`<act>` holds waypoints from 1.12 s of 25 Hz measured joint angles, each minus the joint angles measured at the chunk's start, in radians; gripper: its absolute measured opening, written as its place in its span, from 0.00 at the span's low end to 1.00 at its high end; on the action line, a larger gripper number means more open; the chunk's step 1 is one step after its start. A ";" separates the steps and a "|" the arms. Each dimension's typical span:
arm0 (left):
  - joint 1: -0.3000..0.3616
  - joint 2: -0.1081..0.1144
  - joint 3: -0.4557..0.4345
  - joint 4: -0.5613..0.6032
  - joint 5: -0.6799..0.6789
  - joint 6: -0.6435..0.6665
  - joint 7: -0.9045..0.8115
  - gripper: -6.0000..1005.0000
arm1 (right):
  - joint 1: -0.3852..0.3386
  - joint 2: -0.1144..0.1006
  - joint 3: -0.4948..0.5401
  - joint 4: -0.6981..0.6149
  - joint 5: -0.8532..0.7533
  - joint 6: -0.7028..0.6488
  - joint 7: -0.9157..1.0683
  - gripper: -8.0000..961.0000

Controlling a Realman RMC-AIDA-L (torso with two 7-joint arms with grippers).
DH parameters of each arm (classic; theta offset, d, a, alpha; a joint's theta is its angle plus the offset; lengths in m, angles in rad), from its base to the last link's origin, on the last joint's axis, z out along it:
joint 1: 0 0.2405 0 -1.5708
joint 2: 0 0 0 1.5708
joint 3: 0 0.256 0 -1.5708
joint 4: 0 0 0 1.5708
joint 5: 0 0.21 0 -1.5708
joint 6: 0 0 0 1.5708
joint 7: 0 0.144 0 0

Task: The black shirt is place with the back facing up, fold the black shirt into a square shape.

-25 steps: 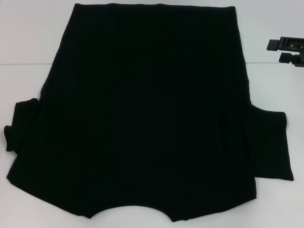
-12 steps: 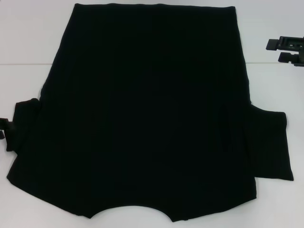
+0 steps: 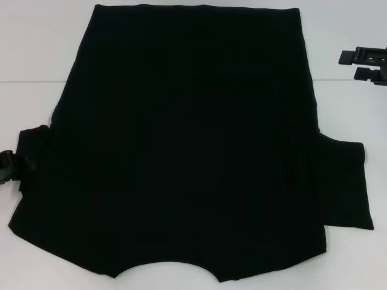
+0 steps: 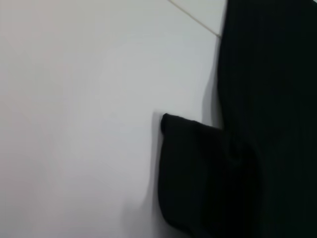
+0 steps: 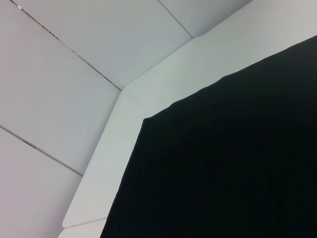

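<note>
The black shirt point(image 3: 187, 145) lies spread flat over most of the white surface point(image 3: 36, 54), soft and limp, best pinched at a sleeve edge. The left gripper point(image 3: 11, 164) reaches its left sleeve point(image 4: 198, 173); the right gripper point(image 3: 366, 63) hangs far right, jaws apart. I cannot tell the left jaws' state.

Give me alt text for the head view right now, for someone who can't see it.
A black shirt lies spread flat on a white table, collar toward the robot, a short sleeve sticking out on each side. The left hand sits at the left sleeve's edge; the right hand hovers off beyond the shirt's far right corner.
</note>
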 joint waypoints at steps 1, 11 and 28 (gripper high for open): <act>-0.001 0.000 0.006 0.000 0.000 -0.003 -0.002 0.44 | -0.001 0.000 0.000 0.000 0.000 -0.001 0.000 0.79; -0.002 0.001 0.029 0.003 0.001 -0.004 -0.009 0.23 | -0.003 0.000 0.001 0.000 0.001 -0.004 -0.001 0.79; 0.030 0.035 0.005 0.143 0.043 0.056 -0.041 0.02 | -0.006 0.000 0.002 0.000 0.001 -0.005 -0.002 0.79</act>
